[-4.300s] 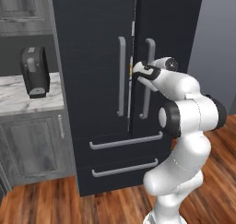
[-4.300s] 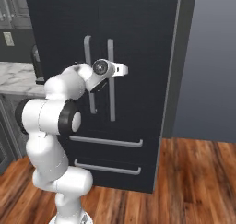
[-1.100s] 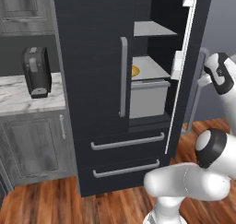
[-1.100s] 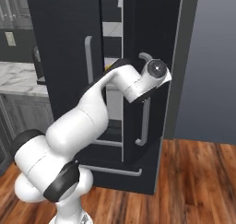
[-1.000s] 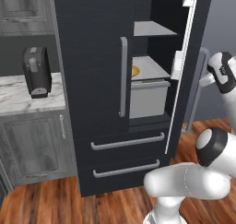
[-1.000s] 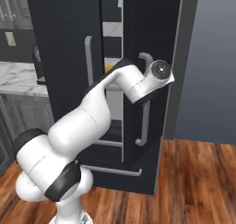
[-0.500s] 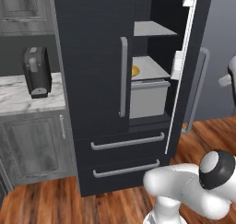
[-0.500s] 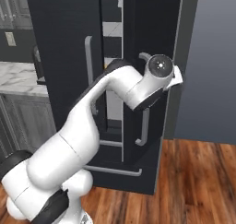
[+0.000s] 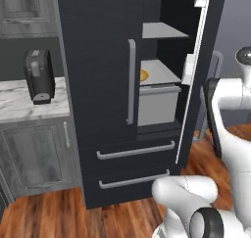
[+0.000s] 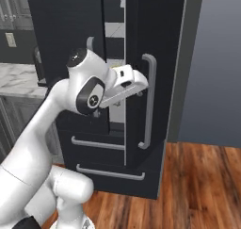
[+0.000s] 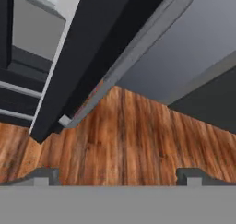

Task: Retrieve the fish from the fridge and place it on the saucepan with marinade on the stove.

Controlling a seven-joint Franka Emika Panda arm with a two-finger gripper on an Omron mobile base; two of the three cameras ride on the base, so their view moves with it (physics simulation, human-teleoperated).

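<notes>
The black fridge [image 9: 98, 60] has its right door [image 9: 196, 80] swung open, showing light grey shelves [image 9: 159, 70] and a grey bin. A yellow-orange rounded edge [image 9: 143, 75] peeks out on the middle shelf, mostly hidden by the shut left door; I cannot tell what it is. My gripper [image 10: 139, 89] hovers just left of the open door's long grey handle [image 10: 149, 101], apart from it. In the hand view the gripper [image 11: 117, 176] is open with nothing between the fingertips [image 11: 46, 174], and the handle [image 11: 138, 48] runs above. The fish, saucepan and stove are out of view.
A dark coffee machine [image 9: 39, 75] stands on the marble counter [image 9: 17, 102] left of the fridge, over grey cabinets [image 9: 34, 154]. Two fridge drawers [image 9: 135, 151] sit below the doors. Wood floor [image 10: 197, 185] and a grey wall lie to the right of the door.
The fridge door stands as wide open as before. My arm has folded back, and the hand has come in from the right, nearer to the handle and the fridge door.
</notes>
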